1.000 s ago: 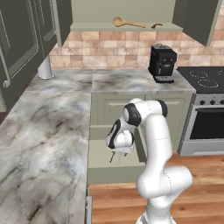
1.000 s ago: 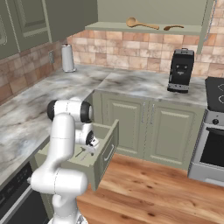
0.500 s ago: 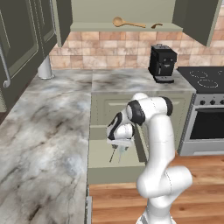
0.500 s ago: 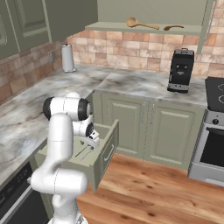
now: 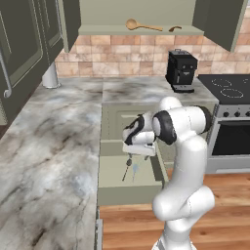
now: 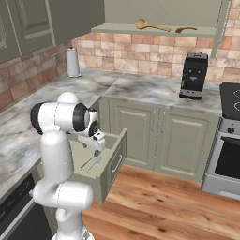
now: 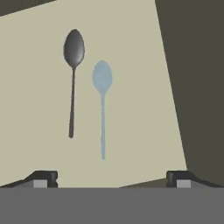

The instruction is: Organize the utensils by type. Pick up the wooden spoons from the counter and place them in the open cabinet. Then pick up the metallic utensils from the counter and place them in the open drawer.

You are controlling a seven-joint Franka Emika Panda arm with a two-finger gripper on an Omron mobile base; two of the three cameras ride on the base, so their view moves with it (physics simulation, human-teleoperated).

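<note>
— Comparing with a second ago, what is changed?
— The gripper (image 7: 112, 178) has been raised above the drawer (image 5: 110, 168); its jaws are spread, nothing held.

— And the room?
— Marble counter (image 5: 44, 146), wooden floor (image 6: 164, 206). Two metal spoons (image 7: 72, 78) are counted in the drawer, two wooden spoons (image 5: 142, 25) in the cabinet (image 5: 97, 30).

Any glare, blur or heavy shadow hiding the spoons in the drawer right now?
Hand view: sharp, no glare; dark metal spoon and pale blue-grey spoon read clearly on the drawer bottom, its right wall dark. Left base view: spoons small and soft below the gripper. Right base view: same spoons thin and low in contrast, no glare.
</note>
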